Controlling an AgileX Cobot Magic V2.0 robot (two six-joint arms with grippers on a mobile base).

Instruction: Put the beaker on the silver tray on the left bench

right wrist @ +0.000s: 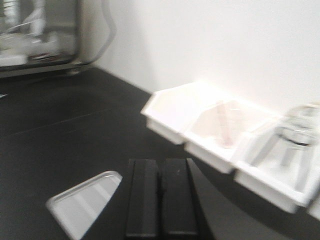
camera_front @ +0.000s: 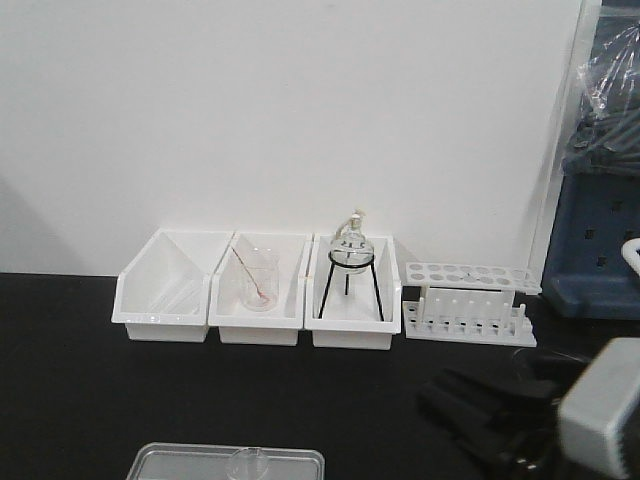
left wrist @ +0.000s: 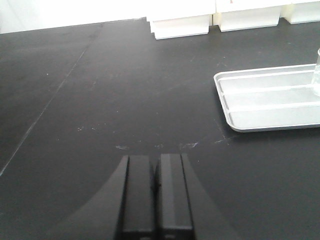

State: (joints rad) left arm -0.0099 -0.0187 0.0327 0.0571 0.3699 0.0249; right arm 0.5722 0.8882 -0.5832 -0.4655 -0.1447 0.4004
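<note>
While both arms are holding nothing, readings are:
Beaker (camera_front: 248, 464): standing upright inside the silver tray (left wrist: 260, 107) on the left bench (left wrist: 100, 100).
Left gripper (left wrist: 155, 192): jaws pressing together, beaker lying well apart, far right.
Right gripper (right wrist: 161, 200): jaws pressing together, tray corner showing near left.

Three white bins (camera_front: 258, 290) sit in a row against the wall on the black worktop (camera_front: 80, 380). The middle one holds a glass with a rod, the right one a round flask (camera_front: 352, 250) on a tripod. A test-tube rack (camera_front: 470, 303) stands beside them. At the near edge, a small beaker (camera_front: 247, 464) stands in a silver tray (camera_front: 160, 463).
</note>
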